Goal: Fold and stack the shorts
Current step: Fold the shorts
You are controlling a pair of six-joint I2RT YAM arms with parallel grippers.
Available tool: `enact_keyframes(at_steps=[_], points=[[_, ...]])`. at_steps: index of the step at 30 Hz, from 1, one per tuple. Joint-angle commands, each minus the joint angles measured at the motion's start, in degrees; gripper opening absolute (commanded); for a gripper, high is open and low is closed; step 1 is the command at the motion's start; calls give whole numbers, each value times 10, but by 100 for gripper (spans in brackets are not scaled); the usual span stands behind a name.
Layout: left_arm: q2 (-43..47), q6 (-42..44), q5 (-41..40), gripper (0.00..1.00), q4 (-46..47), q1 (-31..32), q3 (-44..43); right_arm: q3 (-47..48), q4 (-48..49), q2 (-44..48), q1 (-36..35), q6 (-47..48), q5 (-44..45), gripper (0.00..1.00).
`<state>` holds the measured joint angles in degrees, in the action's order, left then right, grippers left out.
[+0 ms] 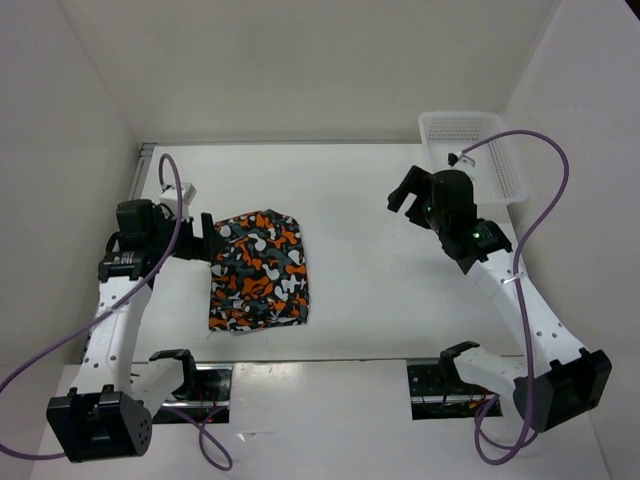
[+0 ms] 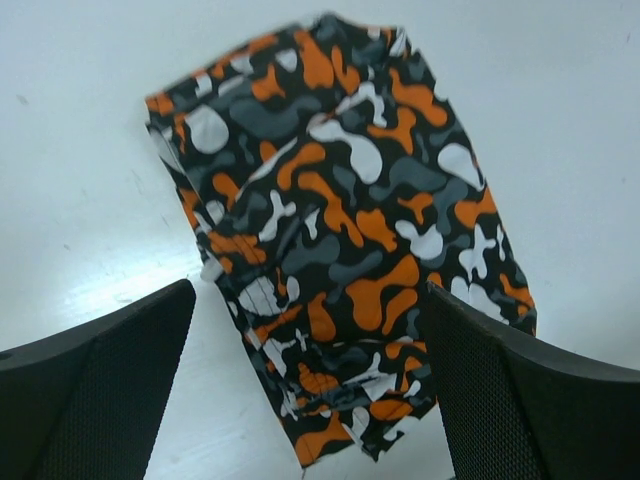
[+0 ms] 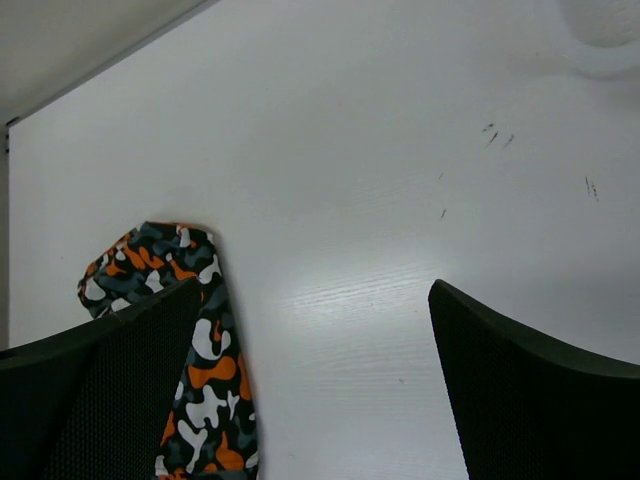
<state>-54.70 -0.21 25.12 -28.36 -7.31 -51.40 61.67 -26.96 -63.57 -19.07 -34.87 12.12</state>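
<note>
The shorts (image 1: 260,272), printed in orange, grey, black and white blotches, lie folded flat on the white table left of centre. My left gripper (image 1: 200,238) hovers just left of their top left corner, open and empty. In the left wrist view the shorts (image 2: 340,230) lie on the table beyond and between the two spread black fingers (image 2: 110,390), untouched. My right gripper (image 1: 412,192) hangs above the table's right half, open with nothing in it. Its wrist view shows the shorts (image 3: 200,340) at lower left, partly behind the left finger.
A white mesh basket (image 1: 470,150) stands at the back right corner. The enclosure's white walls close in the table at left, right and back. A metal strip (image 1: 145,165) runs along the table's left edge.
</note>
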Motion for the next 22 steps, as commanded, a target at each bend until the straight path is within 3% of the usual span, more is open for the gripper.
enact_keyframes(at_steps=[1, 7, 13, 22], points=[[-2, 2, 3, 100, 1, -3, 22, -8, -30, 30, 6, -7, -1, 100], [-2, 2, -16, 100, -13, -9, -7, -8, -55, 25, 6, -13, 10, 100], [26, 2, -89, 100, -26, -45, -51, -3, -66, 35, 11, -13, 26, 100], [21, 2, -104, 100, -26, -82, -51, -25, -60, 43, 31, -20, 13, 100]])
